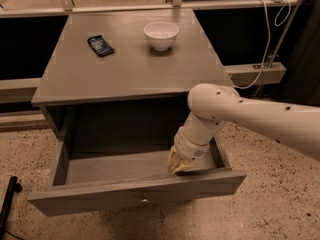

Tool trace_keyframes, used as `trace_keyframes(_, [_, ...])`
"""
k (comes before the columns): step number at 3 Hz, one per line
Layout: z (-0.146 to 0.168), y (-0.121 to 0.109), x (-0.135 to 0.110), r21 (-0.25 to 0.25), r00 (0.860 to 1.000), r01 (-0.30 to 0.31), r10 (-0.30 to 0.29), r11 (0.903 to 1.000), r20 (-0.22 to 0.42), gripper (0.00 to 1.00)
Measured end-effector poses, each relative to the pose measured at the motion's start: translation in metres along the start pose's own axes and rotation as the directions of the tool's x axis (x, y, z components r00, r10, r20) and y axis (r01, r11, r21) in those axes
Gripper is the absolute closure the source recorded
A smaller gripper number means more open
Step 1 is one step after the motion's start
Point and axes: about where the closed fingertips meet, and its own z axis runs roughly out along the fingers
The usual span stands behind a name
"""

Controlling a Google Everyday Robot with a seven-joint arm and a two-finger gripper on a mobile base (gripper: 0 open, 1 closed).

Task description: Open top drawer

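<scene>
1. Below the grey tabletop (135,69), the top drawer (100,196) stands pulled well out towards the camera, with its grey floor and side walls in plain sight
2. At the middle of its long plain front panel sits one small round metal knob (144,200), with nothing touching it
3. Inside the drawer, towards its right front corner, the pincer (180,165) hangs just behind the front panel, its pale yellowish tip low and close to the drawer floor; whether it is apart or together cannot be told
4. From the right edge a thick white arm (260,120), marked with a few small dark dots, reaches in, bends at a rounded joint above the drawer's right side and drops down into the drawer
5. Up on the tabletop, near the back and a little right of centre, a small white bowl (161,35) stands upright
6. Left of the bowl and well apart from it, a dark flat packet (100,45) lies at a slant; it bears some pale print, but none of it can be read
7. Behind the tabletop a pale rail (150,6) runs across, and at the far right a white cable (265,44) hangs down in a loop
8. Under the cabinet lies a speckled floor (280,209), with a black object (9,200) at its lower left edge
</scene>
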Motion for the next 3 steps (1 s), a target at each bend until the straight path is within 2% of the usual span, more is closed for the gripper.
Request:
trace_keyframes(1, [0.000,-0.001,0.001,0.000,1.000,0.000,0.000,1.0000,0.000,1.00])
trace_keyframes(2, [-0.022,0.011,-0.016,0.012,0.997,0.069,-0.069,0.9976,0.029,1.00])
trace_keyframes(3, [-0.102,0.041,-0.059,0.104,0.969,0.230,-0.238,0.9675,0.066,1.00])
